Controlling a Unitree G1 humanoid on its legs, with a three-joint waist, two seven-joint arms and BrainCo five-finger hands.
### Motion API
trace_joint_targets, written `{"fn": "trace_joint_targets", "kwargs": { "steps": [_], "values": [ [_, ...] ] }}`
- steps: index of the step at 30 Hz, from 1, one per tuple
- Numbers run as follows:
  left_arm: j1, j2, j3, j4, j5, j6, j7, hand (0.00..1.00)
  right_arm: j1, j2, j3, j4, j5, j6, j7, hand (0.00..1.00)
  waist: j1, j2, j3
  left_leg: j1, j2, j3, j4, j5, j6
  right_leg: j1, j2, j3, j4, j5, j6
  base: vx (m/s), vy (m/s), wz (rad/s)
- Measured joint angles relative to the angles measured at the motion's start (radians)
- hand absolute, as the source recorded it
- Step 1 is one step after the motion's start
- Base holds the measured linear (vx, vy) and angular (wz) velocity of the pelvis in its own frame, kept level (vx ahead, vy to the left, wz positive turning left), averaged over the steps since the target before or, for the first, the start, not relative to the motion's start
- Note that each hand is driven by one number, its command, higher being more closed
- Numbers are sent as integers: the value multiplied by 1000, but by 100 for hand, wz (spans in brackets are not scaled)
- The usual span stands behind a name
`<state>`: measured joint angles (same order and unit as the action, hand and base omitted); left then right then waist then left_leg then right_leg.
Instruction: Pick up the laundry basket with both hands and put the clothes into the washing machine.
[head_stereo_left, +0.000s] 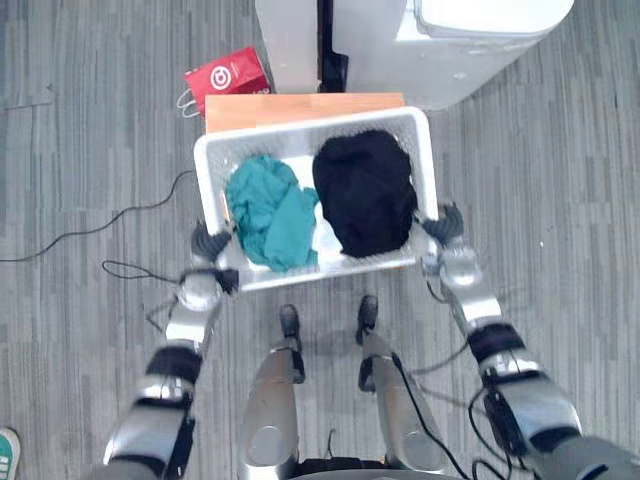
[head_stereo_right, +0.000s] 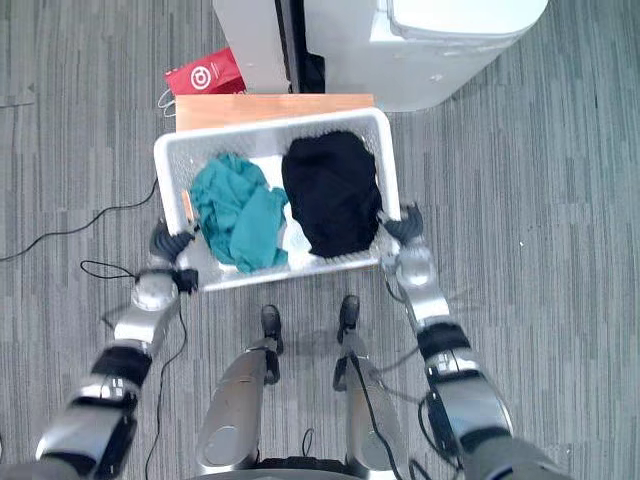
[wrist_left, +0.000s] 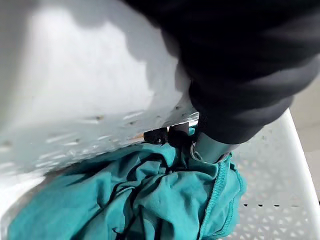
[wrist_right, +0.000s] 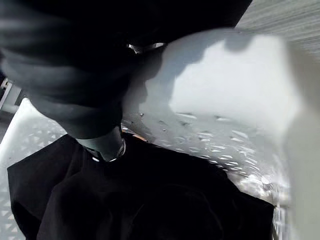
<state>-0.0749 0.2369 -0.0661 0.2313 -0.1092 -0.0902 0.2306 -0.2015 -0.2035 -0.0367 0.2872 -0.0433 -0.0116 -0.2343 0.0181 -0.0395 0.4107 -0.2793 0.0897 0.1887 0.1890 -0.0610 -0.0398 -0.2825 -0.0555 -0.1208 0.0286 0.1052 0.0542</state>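
Gripping the white laundry basket (head_stereo_left: 300, 138) by its two short ends, in front of the body. Left hand (head_stereo_left: 208, 243) curled over the rim beside a teal garment (head_stereo_left: 270, 210); right hand (head_stereo_left: 445, 225) hooked the same way over the opposite rim beside a black garment (head_stereo_left: 365, 190). Far edge of the basket overlapping a wooden board (head_stereo_left: 300, 105), washing machine (head_stereo_left: 470, 40) just beyond, lid seemingly shut. Two-handed grasp apparently made. Impossible to tell whether lifted clear of the board. Carrying closer, opening the machine and loading both garments all yet to do.
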Motion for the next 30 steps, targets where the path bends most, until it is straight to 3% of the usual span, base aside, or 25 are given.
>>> {"fn": "trace_joint_targets", "kwargs": {
  "steps": [5,7,10,11,12,13,15,16,18,19,20,21,22,23,24,25,26,27,28,30],
  "values": [
    [153,-26,-21,-151,34,4,-67,100,209,49,-65,-196,-13,-5,43,100,-9,-3,-104,76,5,55,-16,-24,1,43,9,56,-12,-6,2,79,15,-33],
    [194,-25,-14,-184,35,4,-82,100,268,76,-68,-245,-40,-18,62,100,-30,-9,-155,122,16,137,1,-58,0,49,23,136,-7,-1,7,31,20,-102],
    [211,-28,-8,-194,43,6,-102,100,297,90,-75,-263,-44,-20,70,100,-52,-9,-173,161,46,255,50,-106,5,42,36,178,-13,-22,3,-36,30,-111],
    [215,-30,-8,-194,44,7,-103,100,300,93,-77,-262,-44,-19,73,100,-59,-8,-173,173,53,284,52,-111,5,42,26,120,-11,-45,-32,-62,53,-147],
    [218,-30,-5,-194,45,17,-109,100,306,100,-82,-259,-44,-16,83,100,-57,-5,-174,203,85,354,49,-118,6,40,2,-38,15,-83,-121,-38,36,-170],
    [222,-26,3,-194,45,25,-119,100,305,99,-84,-248,-44,-15,87,100,-57,-16,-181,238,106,426,48,-129,-3,30,-50,-208,64,-96,-139,-22,23,-183],
    [227,-35,9,-194,45,39,-122,100,286,97,-83,-211,-44,-13,96,100,-54,-26,-188,303,127,541,80,-167,-28,46,-117,-415,133,-99,-145,39,-44,-175],
    [229,-38,12,-194,45,40,-122,100,280,96,-84,-203,-44,-12,100,100,-55,-23,-191,322,144,578,97,-182,-38,57,-124,-452,148,-99,-145,86,-84,-193],
    [230,-39,20,-194,45,41,-124,100,279,95,-81,-196,-43,-11,109,100,-63,-12,-216,367,212,684,190,-228,-67,38,-80,-402,164,-64,-97,148,-164,-172],
    [230,-39,21,-194,45,42,-125,100,281,96,-79,-194,-43,-10,109,100,-62,-11,-217,373,234,690,239,-230,-66,35,-61,-370,166,-62,-93,220,-238,-166],
    [242,-47,25,-192,45,42,-133,100,288,89,-75,-194,-41,-6,113,100,-58,0,-223,366,311,675,382,-232,-26,38,-11,-315,166,-70,-101,240,-258,-173],
    [263,-63,34,-189,43,43,-137,100,289,74,-65,-194,-39,-4,123,100,-56,23,-228,311,403,590,583,-205,174,55,51,-259,158,-78,-117,208,-219,-176],
    [275,-68,40,-186,43,43,-137,100,289,67,-63,-194,-39,-2,127,100,-56,35,-228,262,440,510,691,-145,282,67,81,-230,153,-82,-126,202,-147,-184],
    [301,-90,42,-178,41,44,-138,100,288,50,-60,-194,-38,2,131,100,-38,57,-232,163,423,301,824,-100,249,89,124,-160,141,-84,-152,216,-5,-205],
    [320,-126,40,-177,39,45,-136,100,284,34,-53,-194,-34,11,130,100,-17,68,-237,94,309,128,852,-173,153,98,149,-74,129,-83,-162,230,57,-210],
    [324,-140,40,-174,39,47,-136,100,283,28,-55,-194,-30,19,130,100,-7,69,-237,67,248,69,835,-199,132,112,154,-43,116,-81,-165,281,112,-201],
    [334,-154,39,-168,38,48,-137,100,283,19,-54,-193,-26,26,131,100,1,68,-236,27,147,-10,758,-240,120,143,161,20,90,-80,-167,353,148,-164],
    [341,-157,38,-160,35,49,-138,100,282,14,-50,-194,-26,26,132,100,1,69,-236,-10,86,-40,652,-256,107,179,162,71,61,-81,-167,351,152,-149],
    [341,-158,38,-160,32,50,-138,100,282,10,-46,-194,-26,26,131,100,1,70,-236,-34,63,-51,588,-253,101,195,161,95,44,-82,-164,284,139,-132],
    [339,-158,44,-167,30,50,-138,100,269,-8,-39,-194,-26,25,129,100,21,81,-239,-78,22,-84,293,-187,-7,231,161,160,-11,-85,-159,247,154,-138]
  ]
}}
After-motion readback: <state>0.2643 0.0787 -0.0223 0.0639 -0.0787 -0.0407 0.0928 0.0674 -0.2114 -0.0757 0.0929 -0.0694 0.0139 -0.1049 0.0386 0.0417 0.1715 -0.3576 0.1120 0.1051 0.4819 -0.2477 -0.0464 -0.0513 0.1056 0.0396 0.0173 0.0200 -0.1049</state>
